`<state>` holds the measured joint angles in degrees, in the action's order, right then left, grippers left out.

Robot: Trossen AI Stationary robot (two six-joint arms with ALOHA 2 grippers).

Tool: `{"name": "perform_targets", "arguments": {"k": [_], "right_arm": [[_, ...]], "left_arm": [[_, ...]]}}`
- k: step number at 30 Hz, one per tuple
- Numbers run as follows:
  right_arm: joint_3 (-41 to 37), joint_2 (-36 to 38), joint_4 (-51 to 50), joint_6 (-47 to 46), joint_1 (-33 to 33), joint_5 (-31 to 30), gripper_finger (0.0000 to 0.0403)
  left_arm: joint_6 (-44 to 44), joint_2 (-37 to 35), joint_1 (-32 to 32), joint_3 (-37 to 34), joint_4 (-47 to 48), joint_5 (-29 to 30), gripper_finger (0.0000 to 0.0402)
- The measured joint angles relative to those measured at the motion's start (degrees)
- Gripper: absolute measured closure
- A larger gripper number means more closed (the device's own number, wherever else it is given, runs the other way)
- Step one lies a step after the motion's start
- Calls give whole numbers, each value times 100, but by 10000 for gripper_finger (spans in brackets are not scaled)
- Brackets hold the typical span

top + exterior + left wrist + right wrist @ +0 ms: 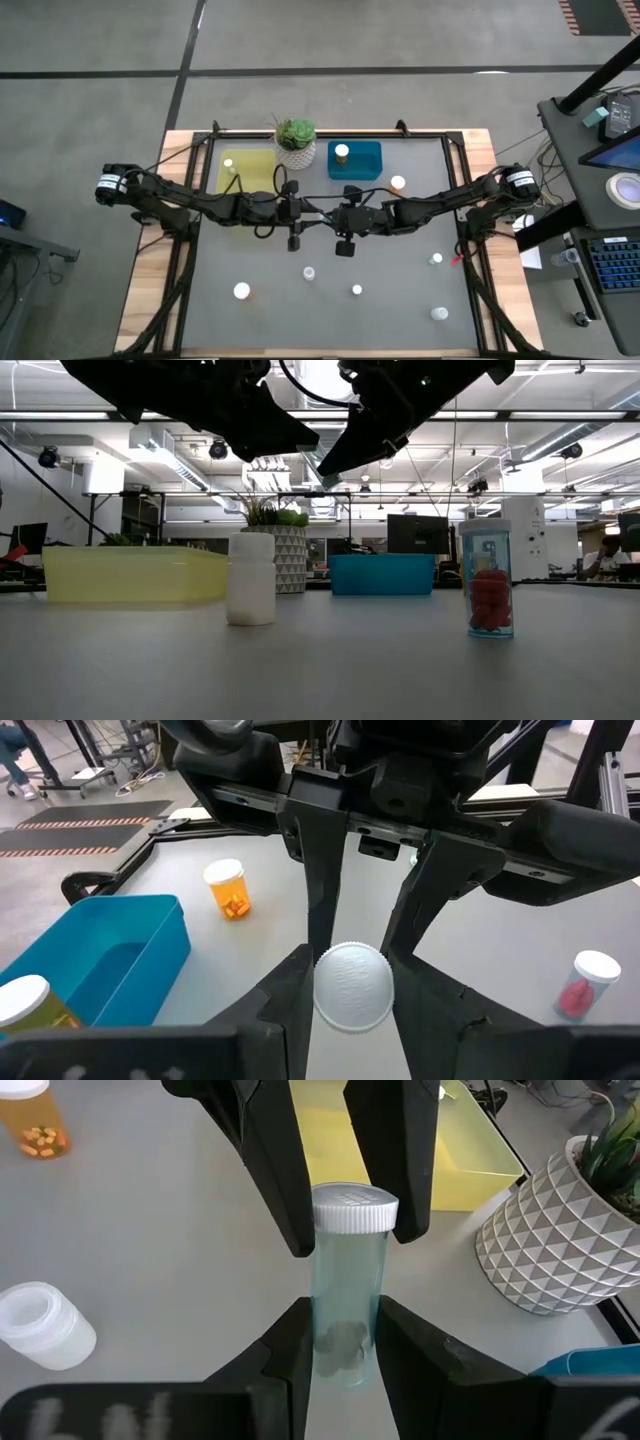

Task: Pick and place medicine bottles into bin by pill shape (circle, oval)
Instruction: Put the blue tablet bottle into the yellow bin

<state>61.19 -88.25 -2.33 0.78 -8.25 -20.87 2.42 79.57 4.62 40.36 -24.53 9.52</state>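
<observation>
Clear medicine bottle (pixel 345 1295) is mid-handoff over the counter (pixel 400 300) centre: both the left tool (pixel 350 945) and right tool (pixel 345 1330) pinch it. Right should let go only once left's cap grip is firm, yellow bin (pixel 250 185) at 10 o'clock, blue bin (pixel 368 165) at 12.

A clear white-capped bottle (pixel 345 1295) is hanging horizontally between both grippers — other bottles (pixel 241 291) are standing scattered.

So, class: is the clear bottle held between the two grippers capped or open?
Capped. The right wrist view shows a white ribbed cap seated on the clear bottle, with small pills at its bottom.
</observation>
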Motion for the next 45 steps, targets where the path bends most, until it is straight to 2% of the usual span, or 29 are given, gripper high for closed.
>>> {"name": "perform_targets", "arguments": {"k": [7,13,24,29,34,38,45], "right_arm": [[0,0,0,-83,2,-40,243],[0,191,-83,-145,2,-43,230],[2,1017,-1043,-274,4,-36,230],[-152,1333,-1354,-453,4,-27,229],[-522,1604,-1194,-583,4,-26,229],[-802,1744,-911,-628,4,-26,229],[-1123,1801,-473,-594,4,-27,229]], "left_arm": [[-4,0,2,0,17,-21,304],[-31,-149,0,0,334,-22,304],[-50,-1210,-276,341,3054,555,304],[-66,-1831,-899,371,3997,623,304],[-300,-2183,-1885,326,4894,713,304],[-361,-2193,-2697,240,5260,679,304],[-374,-1652,-3743,122,5091,422,304]]}}
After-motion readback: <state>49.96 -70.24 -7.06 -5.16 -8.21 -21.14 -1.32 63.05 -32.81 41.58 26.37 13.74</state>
